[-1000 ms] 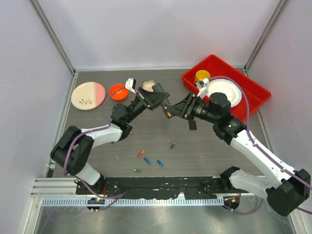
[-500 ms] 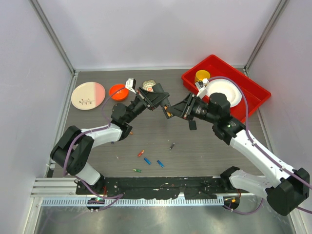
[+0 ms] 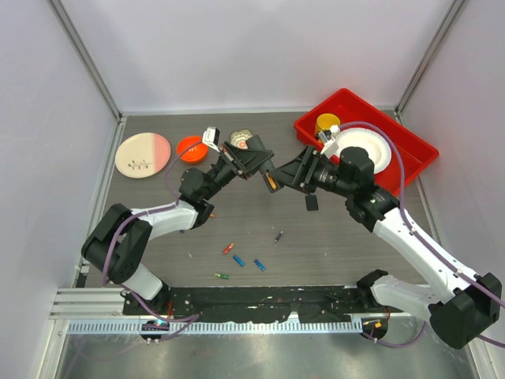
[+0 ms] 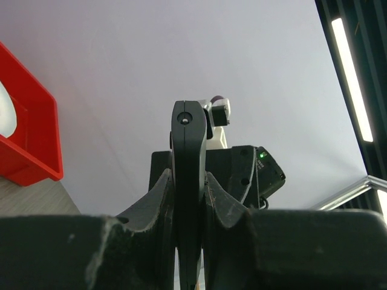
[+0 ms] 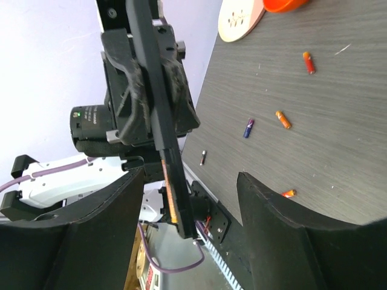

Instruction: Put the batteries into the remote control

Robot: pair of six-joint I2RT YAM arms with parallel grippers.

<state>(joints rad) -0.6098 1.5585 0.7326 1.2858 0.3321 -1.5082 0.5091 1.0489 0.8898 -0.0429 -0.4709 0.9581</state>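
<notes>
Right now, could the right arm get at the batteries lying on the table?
Probably yes: the right gripper is open, and the batteries lie loose on the table, nothing covering them.

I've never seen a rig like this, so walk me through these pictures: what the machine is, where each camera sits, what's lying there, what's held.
These are two robot arms bolted to a table. The overhead picture looks down on both; the other two come from a camera on each wrist. The left gripper is shut on the remote control, a slim black bar. The right gripper faces it, open and holding nothing. On the table lie the batteries, a pink-and-cream plate, an orange bowl and a red tray.
</notes>
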